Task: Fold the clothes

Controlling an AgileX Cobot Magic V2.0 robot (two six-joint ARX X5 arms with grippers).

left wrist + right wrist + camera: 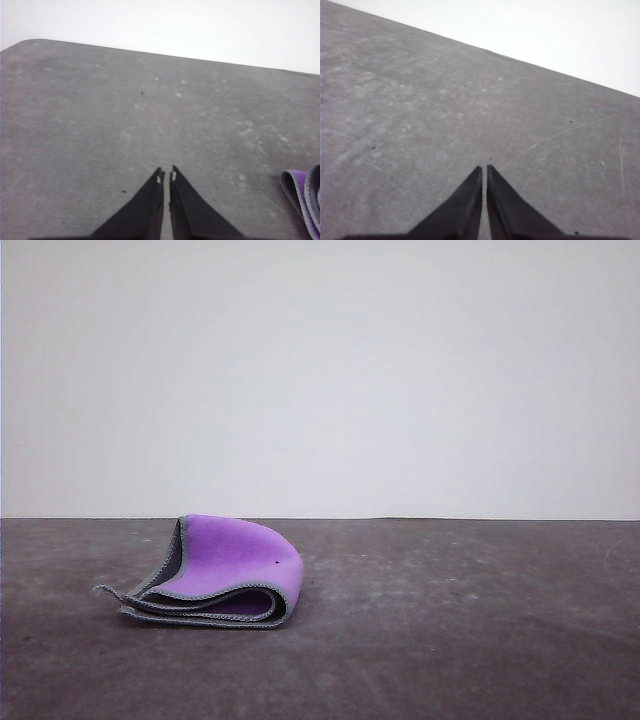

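1. Left gripper (166, 176) hovers pinched together, holding nothing; the cloth (304, 196) lies just off to its side.
2. Right gripper (484, 170) likewise closed over the bare table (420, 110).
3. Cloth (222, 572) already doubled over, purple outward; folding looks essentially finished.

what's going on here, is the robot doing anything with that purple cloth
Nothing is being handled right now. The cloth lies folded over on the grey table, purple face out, its top layer bulging up instead of lying flat. The left gripper and the right gripper are both shut on nothing, above bare table, clear of the cloth.
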